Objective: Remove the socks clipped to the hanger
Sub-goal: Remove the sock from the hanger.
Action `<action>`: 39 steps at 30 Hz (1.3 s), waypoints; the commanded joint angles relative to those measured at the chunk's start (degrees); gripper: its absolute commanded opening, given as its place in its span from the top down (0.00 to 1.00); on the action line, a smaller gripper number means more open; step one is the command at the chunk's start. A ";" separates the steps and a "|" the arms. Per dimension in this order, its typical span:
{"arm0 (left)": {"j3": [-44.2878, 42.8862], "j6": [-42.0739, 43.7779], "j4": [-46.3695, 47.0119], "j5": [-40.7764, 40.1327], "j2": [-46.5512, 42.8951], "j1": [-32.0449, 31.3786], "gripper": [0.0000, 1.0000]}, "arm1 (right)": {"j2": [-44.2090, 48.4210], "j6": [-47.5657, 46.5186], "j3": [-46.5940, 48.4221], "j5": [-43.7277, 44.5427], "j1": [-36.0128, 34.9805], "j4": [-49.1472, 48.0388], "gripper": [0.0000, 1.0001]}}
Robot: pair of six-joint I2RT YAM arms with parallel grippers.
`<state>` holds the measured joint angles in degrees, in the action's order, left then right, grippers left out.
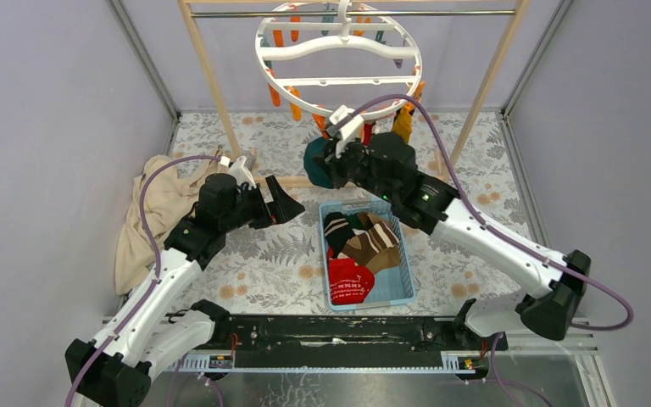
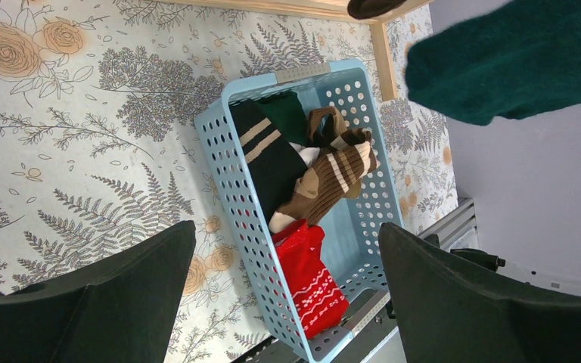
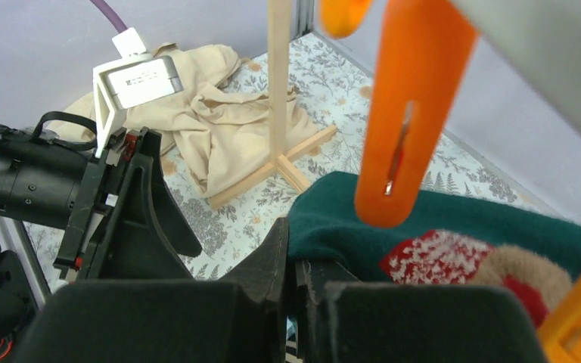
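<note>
R claw [image 1: 329, 161] is pressed together and pinching a dark green sock [image 1: 315, 165]. It's up under the front edge of the hanger [image 1: 339, 82], above the far end of the blue basket [image 1: 405, 259]. From the R wrist cam the green fabric sits right at the closed fingertips, w/ an orange clip [image 3: 405, 128] dangling in front of it. I can't tell if any clip still bites the sock. A red patch w/ white flecks [image 3: 435, 257] shows beside the green, but I can't say if that's a separate sock.

L claw [image 1: 286, 203] is spread wide, holding nothing, hovering over the floral worktop [image 1: 254, 263] just left of the basket.

The hanger hangs from the wooden rack [image 1: 212, 85] at the back. A mustard sock [image 1: 403, 123] is still clipped on its R side. Loose in the basket are a red patterned sock [image 1: 349, 281], a brown striped one [image 1: 375, 242] and a black striped one [image 1: 336, 229]. A beige cloth [image 1: 148, 216] is heaped at far left.
</note>
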<state>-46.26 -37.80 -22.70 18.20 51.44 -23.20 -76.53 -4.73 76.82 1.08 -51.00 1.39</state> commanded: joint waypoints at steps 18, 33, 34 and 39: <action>-4.06 -1.66 11.16 1.00 1.03 -0.79 0.01 | -16.70 0.56 21.35 4.01 -5.77 13.87 1.00; -2.62 1.66 22.60 -10.00 2.98 -6.69 0.25 | -17.56 5.63 25.40 -0.03 -5.77 19.06 1.00; -2.87 1.74 22.53 -10.05 3.31 -6.84 0.32 | -17.51 6.04 25.38 -0.12 -5.77 19.20 1.00; -4.30 1.81 22.53 -8.99 4.75 -7.16 0.59 | -17.51 6.60 25.48 -0.33 -5.77 19.96 1.00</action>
<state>-48.80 -36.82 -5.52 10.44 55.33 -29.95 -94.48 0.32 100.01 2.50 -56.18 20.84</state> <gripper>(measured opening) 0.465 0.061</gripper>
